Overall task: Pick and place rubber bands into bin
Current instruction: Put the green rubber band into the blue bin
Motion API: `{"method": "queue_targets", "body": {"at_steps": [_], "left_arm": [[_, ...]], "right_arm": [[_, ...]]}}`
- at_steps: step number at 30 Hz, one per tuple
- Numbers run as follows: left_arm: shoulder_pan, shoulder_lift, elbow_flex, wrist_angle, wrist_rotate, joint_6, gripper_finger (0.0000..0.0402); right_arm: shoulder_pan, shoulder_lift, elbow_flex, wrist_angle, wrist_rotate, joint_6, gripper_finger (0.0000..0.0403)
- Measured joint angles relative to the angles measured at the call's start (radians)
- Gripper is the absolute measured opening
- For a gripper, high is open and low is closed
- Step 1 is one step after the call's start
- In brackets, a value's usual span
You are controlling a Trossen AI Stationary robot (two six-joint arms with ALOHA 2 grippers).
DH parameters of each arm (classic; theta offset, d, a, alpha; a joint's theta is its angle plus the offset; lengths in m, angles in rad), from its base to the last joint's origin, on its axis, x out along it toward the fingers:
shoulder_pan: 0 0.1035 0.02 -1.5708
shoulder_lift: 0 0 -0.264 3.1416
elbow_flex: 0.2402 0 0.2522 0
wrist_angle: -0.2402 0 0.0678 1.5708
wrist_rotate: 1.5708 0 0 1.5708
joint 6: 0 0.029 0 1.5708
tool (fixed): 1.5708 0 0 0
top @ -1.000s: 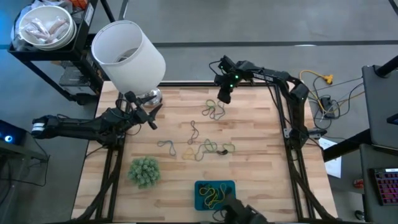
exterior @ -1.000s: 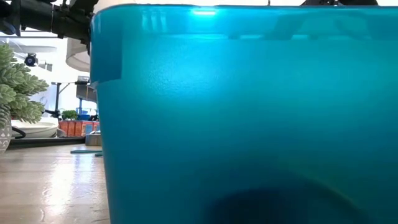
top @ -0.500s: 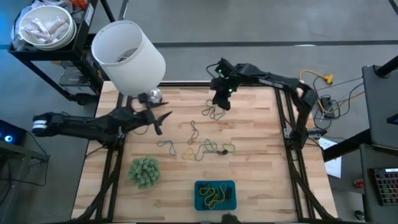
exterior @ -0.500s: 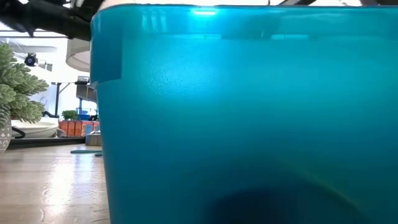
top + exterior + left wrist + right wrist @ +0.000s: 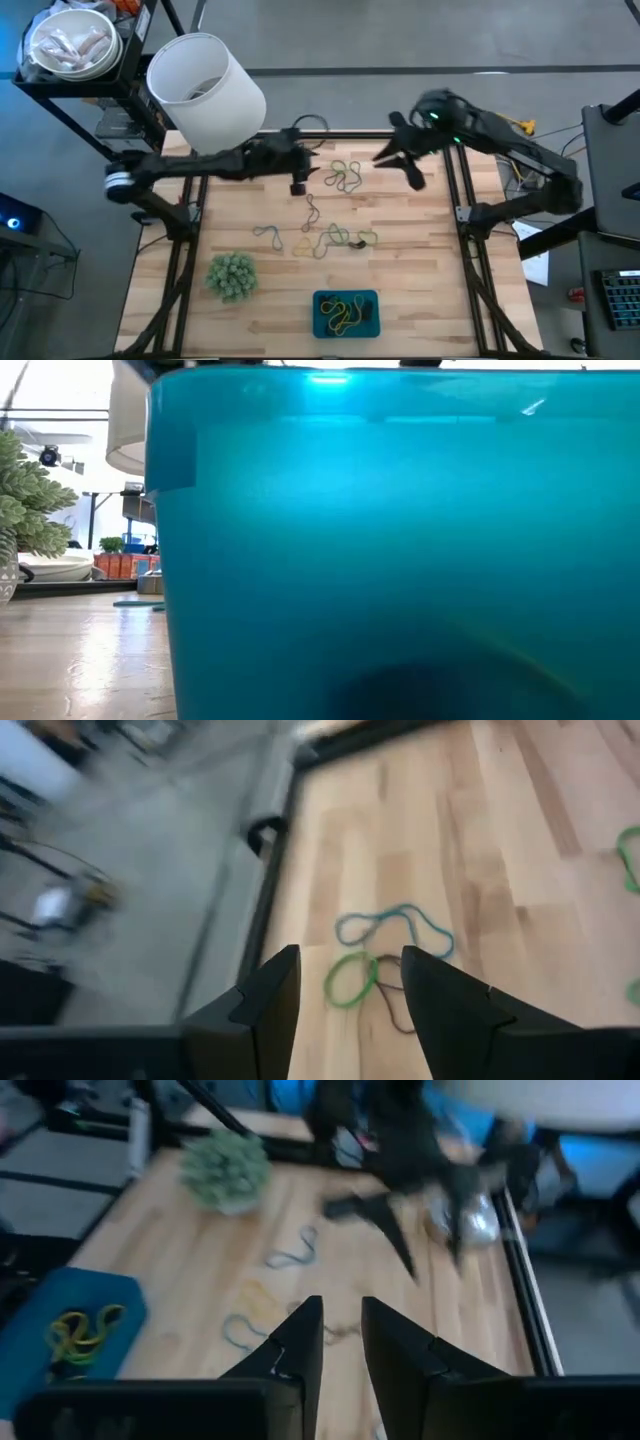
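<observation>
Loose rubber bands lie on the wooden table: a green and tan cluster (image 5: 345, 177) at the far middle and more bands (image 5: 338, 238) around the centre. The teal bin (image 5: 320, 300) stands at the near edge with yellow and green bands (image 5: 343, 313) lying in it; its wall (image 5: 400, 560) fills the low view. My left gripper (image 5: 299, 186) hovers just left of the far cluster, open, with green, blue and dark bands (image 5: 375, 965) showing beyond its fingers (image 5: 345, 955). My right gripper (image 5: 400, 168) hangs high to the right of that cluster, its fingers (image 5: 342, 1305) a narrow gap apart and nothing between them.
A big white cylindrical container (image 5: 205, 88) stands at the far left corner, and a potted green plant (image 5: 232, 275) sits at the near left. A shiny metal object (image 5: 470, 1220) lies near the container. Black frame rails run along the table's edges, and cables (image 5: 510, 130) lie beyond the right edge.
My left gripper has swung from the table's left side toward the right, reaching the spot beside the far cluster of bands. My right gripper has risen from above that cluster and drawn back toward the table's right edge. The bands lie as before.
</observation>
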Motion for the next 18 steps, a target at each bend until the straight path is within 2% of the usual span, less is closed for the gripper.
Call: {"method": "queue_targets", "body": {"at_steps": [4,7,11,18], "left_arm": [[0.057,0.174,0.195,-0.198,0.111,0.05,0.0159],[0.081,0.286,0.307,-0.285,0.129,0.107,0.0159],[0.098,0.413,0.402,-0.314,0.155,0.165,0.0159],[0.102,0.56,0.507,-0.339,0.157,0.175,0.0159]], "right_arm": [[0.053,-0.133,-0.07,0.03,0.013,0.022,0.0068],[0.087,-0.223,-0.121,0.039,0.073,0.025,0.0068],[0.117,-0.316,-0.189,0.042,0.132,0.048,0.0068],[0.127,-0.423,-0.275,0.094,0.132,0.081,0.0068]]}}
